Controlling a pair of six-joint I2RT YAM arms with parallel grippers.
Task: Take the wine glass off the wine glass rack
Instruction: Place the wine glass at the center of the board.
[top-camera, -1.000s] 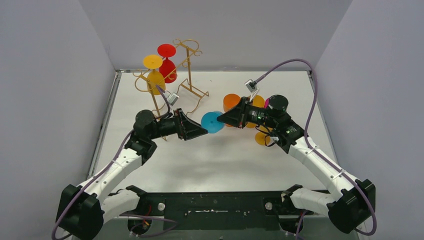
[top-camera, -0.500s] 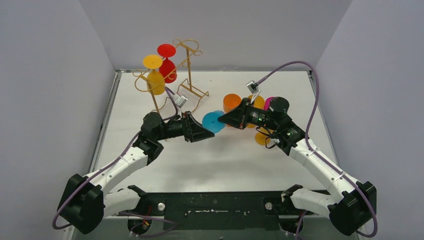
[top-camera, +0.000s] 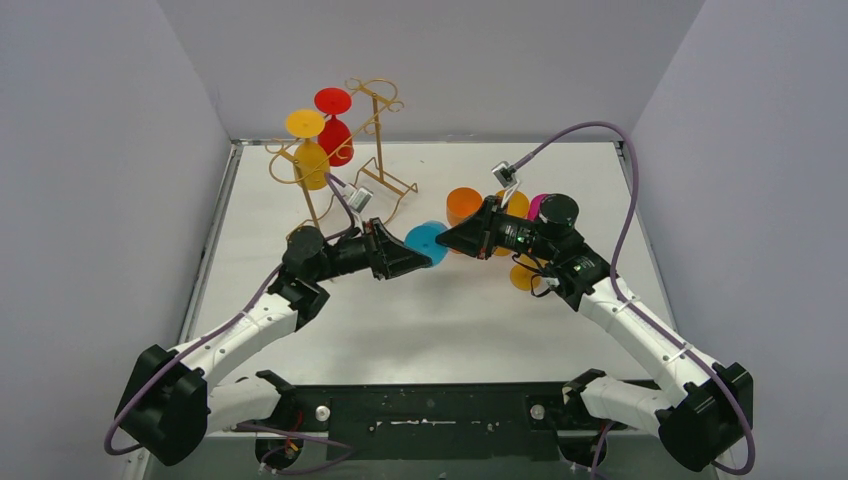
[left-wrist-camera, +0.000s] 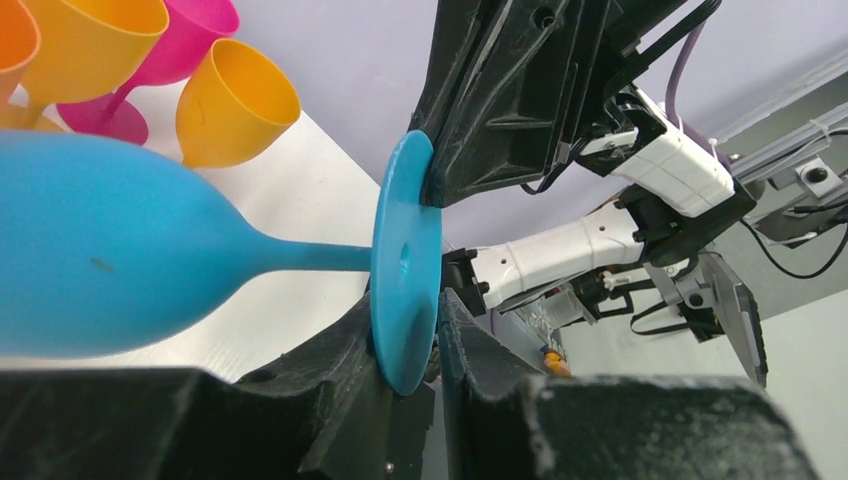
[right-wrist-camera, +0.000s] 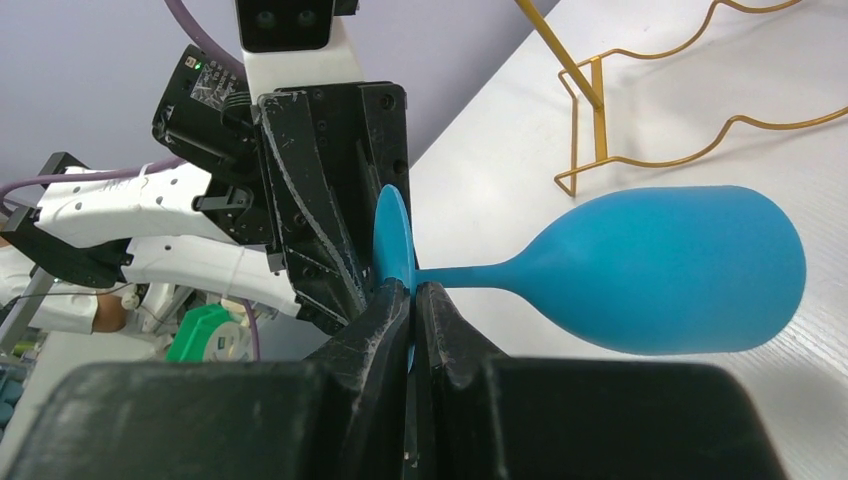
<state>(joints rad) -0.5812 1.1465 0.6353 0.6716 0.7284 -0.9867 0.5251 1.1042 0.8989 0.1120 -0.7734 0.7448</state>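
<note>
**Blue wine glass held between two grippers, clear of the rack**

The blue plastic wine glass is held tilted in the air above the white table, stem slanting, bowl pointing down toward the far side. It touches no part of the tall gold wire wine glass rack, which stands just to its left in the top view at the table's far left. The right gripper is clamped on the rim of the glass's round foot, one finger pressed against each face. The left gripper meets the same foot from the opposite side. Its two fingers flank the lower edge of the disc very closely, but whether they press on it cannot be told. The two grippers face each other nose to nose across the foot. A yellow plastic glass and a red plastic glass hang bowl-down from the rack's upper scrolls. An orange glass, a pink glass and an amber glass stand upright together on the table beside the right arm.
</note>
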